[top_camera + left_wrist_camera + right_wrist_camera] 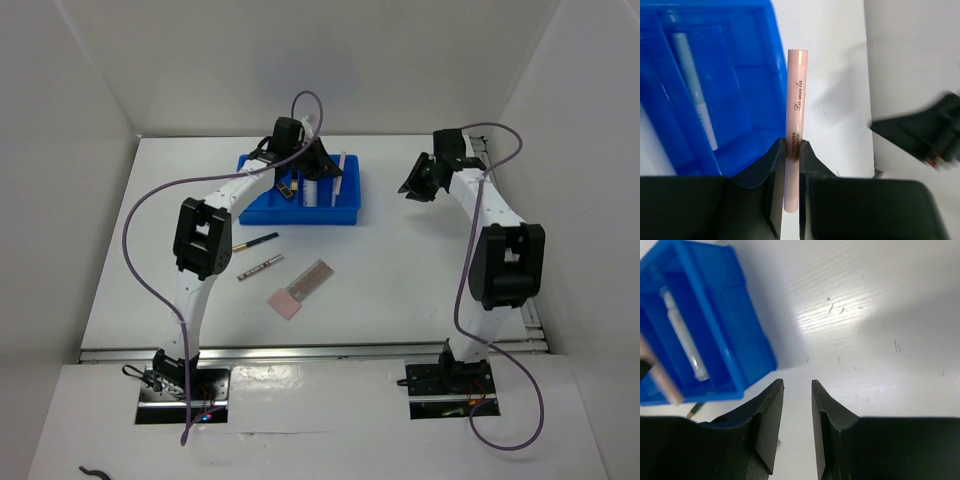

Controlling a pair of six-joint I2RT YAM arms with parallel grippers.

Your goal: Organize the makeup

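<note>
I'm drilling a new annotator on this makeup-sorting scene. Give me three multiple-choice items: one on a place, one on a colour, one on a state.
1. Where does the flat pink palette lie?
A. on the white table, nearer the arm bases than the blue plastic tray
B. inside that tray
C. in the right hand

2. What colour is the slim plastic pen held in the left hand?
A. black and gold
B. green
C. pale pink

3. What state is the right hand in?
A. shut on a lipstick
B. open and empty
C. shut on the tray's rim

Answers:
1. A: the top view shows it on bare tabletop, outside the tray.
2. C: the left wrist view shows it pale pink with dark lettering.
3. B: its fingers stand apart with only table between them.
</note>
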